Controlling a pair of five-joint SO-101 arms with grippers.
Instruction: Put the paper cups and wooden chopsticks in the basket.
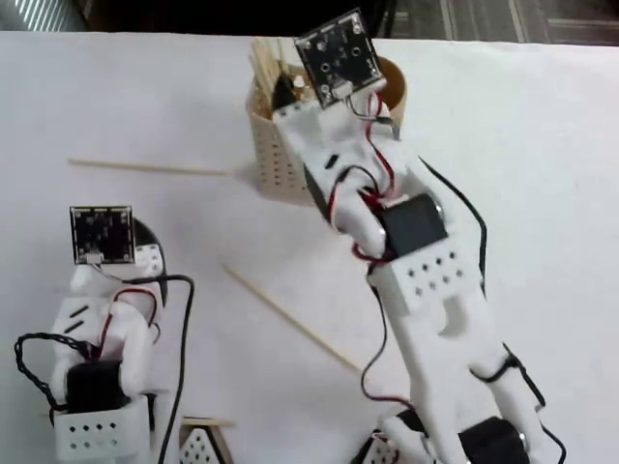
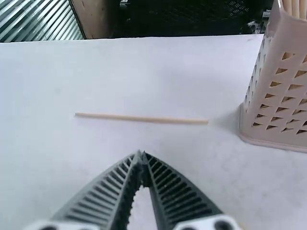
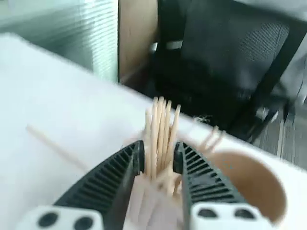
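Left wrist view: left end effector [image 2: 140, 160] clenched, empty. Just ahead lies a thin pale wooden chopstick [image 2: 141, 118], flat on the white desk [image 2: 72, 72] — light, stiff, likely to roll; pinch it mid-length. Right end effector [image 3: 157, 160] — released above the cream perforated basket [image 1: 271, 164].

A white table [image 2: 144, 72] lies in soft, even light. Past the table's far edge stands a black mesh office chair [image 3: 225, 72]; also past that edge rises a brown wooden panel [image 3: 136, 38], with slatted blinds [image 2: 33, 19] beside it
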